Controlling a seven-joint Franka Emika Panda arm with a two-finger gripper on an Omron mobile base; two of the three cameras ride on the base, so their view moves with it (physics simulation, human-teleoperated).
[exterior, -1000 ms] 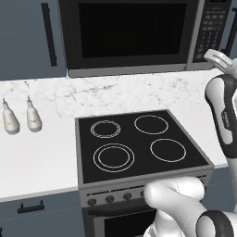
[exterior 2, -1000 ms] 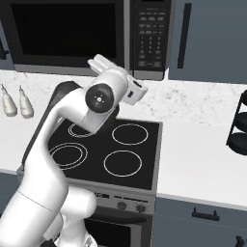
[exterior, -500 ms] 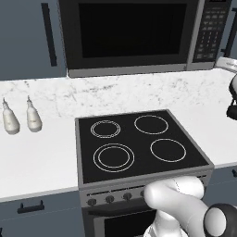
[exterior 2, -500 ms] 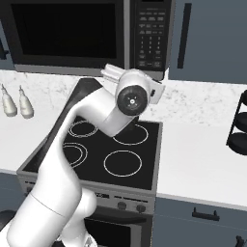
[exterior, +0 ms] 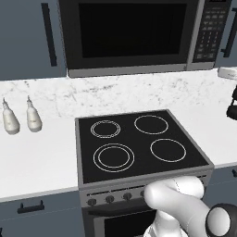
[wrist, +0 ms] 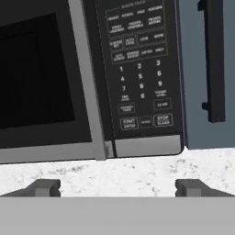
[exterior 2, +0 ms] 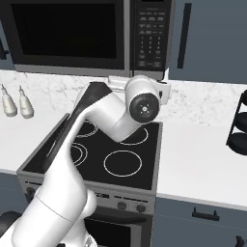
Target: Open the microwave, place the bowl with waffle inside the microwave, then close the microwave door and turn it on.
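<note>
Gripper: two small dark finger tips spread wide apart with nothing between them, hovering in front of the white marble backsplash, just under the keypad.
Microwave: large black and dark-grey box mounted above the black stovetop with ring burners.
Microwave door: wide black-framed panel with dark glass window, shut flush against the box.
Keypad: dark button panel to the right of the window, facing the hand.
Cabinet: dark blue-grey door with black bar handle, just beside the microwave's right edge.
Counter: two pale bottles standing side by side, left of the stovetop.
</note>
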